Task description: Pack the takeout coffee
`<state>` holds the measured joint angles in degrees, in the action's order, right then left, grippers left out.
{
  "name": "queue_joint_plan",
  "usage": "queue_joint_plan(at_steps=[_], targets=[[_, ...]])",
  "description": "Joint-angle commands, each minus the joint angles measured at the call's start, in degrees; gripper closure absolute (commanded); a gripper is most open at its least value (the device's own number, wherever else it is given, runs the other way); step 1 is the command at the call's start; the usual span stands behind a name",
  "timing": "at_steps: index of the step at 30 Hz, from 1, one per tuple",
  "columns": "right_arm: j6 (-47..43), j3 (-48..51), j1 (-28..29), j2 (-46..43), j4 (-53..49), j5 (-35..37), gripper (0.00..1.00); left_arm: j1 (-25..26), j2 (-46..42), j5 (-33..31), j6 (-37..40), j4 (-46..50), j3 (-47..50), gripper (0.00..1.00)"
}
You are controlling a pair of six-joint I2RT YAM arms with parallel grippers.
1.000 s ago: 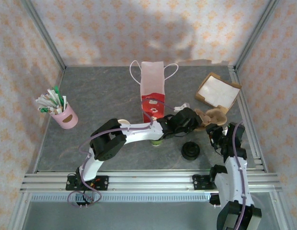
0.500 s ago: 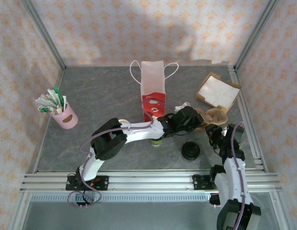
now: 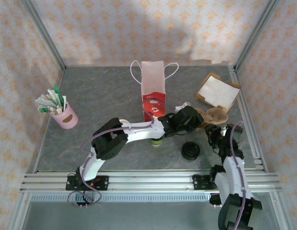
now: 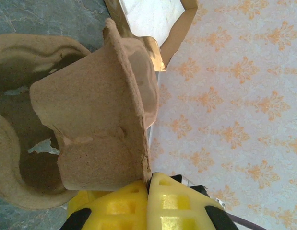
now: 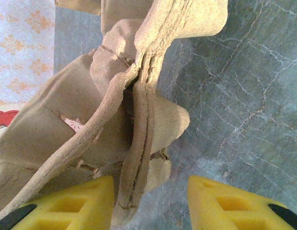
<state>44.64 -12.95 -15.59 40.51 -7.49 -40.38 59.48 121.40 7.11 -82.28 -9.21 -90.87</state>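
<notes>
A grey marbled bench (image 3: 100,91) carries everything, walled in by peach-patterned paper. Near its middle a tall pink-and-white paper bag with a red emblem and white cord handles (image 3: 152,88) stands upright. At the back right lies a flat brown cardboard box of white napkins (image 3: 218,91).

Just in front of that box sits a brown moulded-pulp cup carrier (image 3: 216,115). The left arm reaches across the bench to it. The left pincer (image 4: 148,184) is clenched, its yellow fingers pressed together on a thin wall of the carrier (image 4: 90,134). The right pincer (image 5: 149,191) stands released from the near side. Its yellow fingers straddle a folded ridge of the carrier (image 5: 66,124), and bare bench shows between the ridge and one finger.

At the far left stands a pink cup stuffed with white and green sachets (image 3: 65,117). A small stack of round black plastic lids (image 3: 190,151) rests near the front, right of centre.

The small olive-walled paper cup (image 3: 156,142) is just in front of the bag, tucked under the left arm. A rounded sliver of its dull olive-green side shows, and its top is hidden, so I cannot tell whether it has a lid. A like cup with an open cream top (image 3: 122,123) stands to its left.
</notes>
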Motion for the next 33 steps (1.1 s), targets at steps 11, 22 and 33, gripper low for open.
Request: queue_joint_plan(at_steps=[11, 22, 33], targets=[[-1.24, 0.66, -0.43, 7.21, 6.00, 1.16, 0.62, -0.33, 0.88, 1.15, -0.74, 0.28, -2.82, 1.00], [-2.95, -0.39, -0.46, 11.65, 3.46, 2.75, 0.65, -0.33, 0.59, 0.87, 0.03, 0.62, -3.83, 1.00], [-3.08, -1.79, -0.49, 13.59, 2.59, 2.51, 0.65, -0.30, 0.20, 0.46, 1.24, 1.83, -5.85, 1.00]])
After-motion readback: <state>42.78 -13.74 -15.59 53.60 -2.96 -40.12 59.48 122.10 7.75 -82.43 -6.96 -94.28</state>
